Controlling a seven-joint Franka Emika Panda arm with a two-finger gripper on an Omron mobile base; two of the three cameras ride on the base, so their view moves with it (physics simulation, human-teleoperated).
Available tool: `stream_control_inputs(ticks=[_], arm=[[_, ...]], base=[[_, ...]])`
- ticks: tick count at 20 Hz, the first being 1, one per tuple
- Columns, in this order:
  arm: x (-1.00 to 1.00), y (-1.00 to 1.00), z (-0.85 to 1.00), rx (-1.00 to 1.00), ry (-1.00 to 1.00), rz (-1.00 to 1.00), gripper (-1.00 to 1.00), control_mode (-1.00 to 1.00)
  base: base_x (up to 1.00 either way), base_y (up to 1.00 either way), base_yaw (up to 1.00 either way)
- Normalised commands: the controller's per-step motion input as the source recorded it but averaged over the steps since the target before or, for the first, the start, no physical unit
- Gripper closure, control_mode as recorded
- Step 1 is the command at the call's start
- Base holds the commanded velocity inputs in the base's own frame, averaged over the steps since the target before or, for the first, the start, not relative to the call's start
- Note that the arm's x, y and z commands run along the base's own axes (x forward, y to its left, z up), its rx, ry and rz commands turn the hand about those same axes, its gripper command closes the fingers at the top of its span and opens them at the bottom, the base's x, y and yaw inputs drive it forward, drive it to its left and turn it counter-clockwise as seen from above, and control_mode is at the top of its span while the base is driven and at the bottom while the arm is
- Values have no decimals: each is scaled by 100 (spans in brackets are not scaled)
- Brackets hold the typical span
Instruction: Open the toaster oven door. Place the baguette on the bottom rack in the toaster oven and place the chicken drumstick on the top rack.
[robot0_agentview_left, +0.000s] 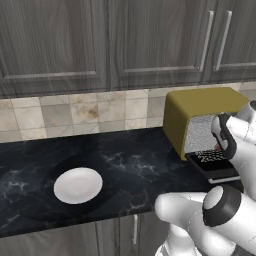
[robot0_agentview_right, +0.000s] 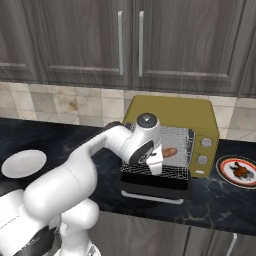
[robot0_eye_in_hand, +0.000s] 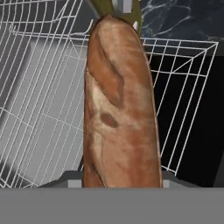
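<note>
We see the gripper (robot0_agentview_right: 159, 159) closed on the baguette (robot0_eye_in_hand: 120, 105), which it holds at the open mouth of the toaster oven (robot0_agentview_right: 172, 114). In the hand view the loaf runs straight away from the fingers, long and brown with slashes, and silvery wire mesh lies behind it and on both sides of it; we cannot tell whether this mesh is the bottom rack or the top rack. In the right base view the brown end of the baguette sticks out just beside the gripper, toward the oven's knobs. The toaster oven door (robot0_agentview_right: 155, 186) is folded down flat, directly below the gripper. The chicken drumstick (robot0_agentview_right: 241, 171) rests on a patterned plate (robot0_agentview_right: 226, 165) on the black counter (robot0_agentview_left: 135, 165), well apart from the gripper, past the knob side of the oven. A white plate (robot0_agentview_left: 78, 185) stands far to the other side of the gripper.
</note>
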Motion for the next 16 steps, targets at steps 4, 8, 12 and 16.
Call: stream_control_inputs(ticks=[4,8,12,16], arm=[[25,-5,-24,0,0,0,100,-100],[27,-6,-22,0,1,0,100,-100],[21,-4,-26,1,0,0,100,-100],[16,-9,-25,0,0,1,100,-100]], base=[[0,0,0],[0,0,0],[0,0,0],[0,0,0]])
